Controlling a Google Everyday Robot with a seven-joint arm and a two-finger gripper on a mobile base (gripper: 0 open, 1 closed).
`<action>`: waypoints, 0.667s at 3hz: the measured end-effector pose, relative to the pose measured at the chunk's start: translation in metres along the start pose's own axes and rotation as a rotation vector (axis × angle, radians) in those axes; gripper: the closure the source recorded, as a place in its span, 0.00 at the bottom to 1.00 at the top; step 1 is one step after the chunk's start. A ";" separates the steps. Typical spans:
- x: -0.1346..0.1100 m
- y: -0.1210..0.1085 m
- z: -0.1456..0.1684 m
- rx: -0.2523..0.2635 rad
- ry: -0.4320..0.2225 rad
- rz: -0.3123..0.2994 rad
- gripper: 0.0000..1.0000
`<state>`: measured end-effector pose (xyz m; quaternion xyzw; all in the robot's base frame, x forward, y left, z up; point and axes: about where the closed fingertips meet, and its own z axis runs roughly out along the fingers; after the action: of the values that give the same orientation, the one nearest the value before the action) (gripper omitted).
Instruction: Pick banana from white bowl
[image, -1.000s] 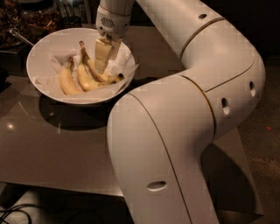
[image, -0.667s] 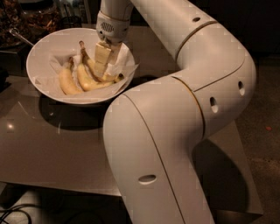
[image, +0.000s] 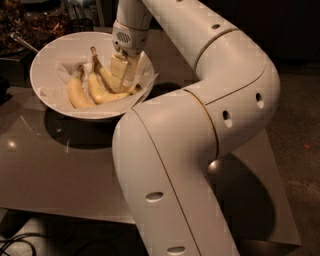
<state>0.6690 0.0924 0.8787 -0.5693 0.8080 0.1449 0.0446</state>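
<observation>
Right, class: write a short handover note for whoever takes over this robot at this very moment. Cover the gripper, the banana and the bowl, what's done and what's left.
The gripper is down inside the white bowl, over the middle of the banana. Whether it has a grip can't be made out.
The banana lies on the paper in the bowl, with its stem towards the far rim, beside two shorter bananas.
Done: the gripper is positioned at the banana.
Left: finish lowering and close the fingers on the banana, if that isn't done already, then lift the banana clear of the bowl; it is not yet raised.
</observation>
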 end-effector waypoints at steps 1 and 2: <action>0.000 -0.004 0.010 -0.015 0.010 0.012 0.46; 0.002 -0.009 0.021 -0.026 0.028 0.025 0.47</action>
<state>0.6743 0.0937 0.8565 -0.5618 0.8136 0.1480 0.0239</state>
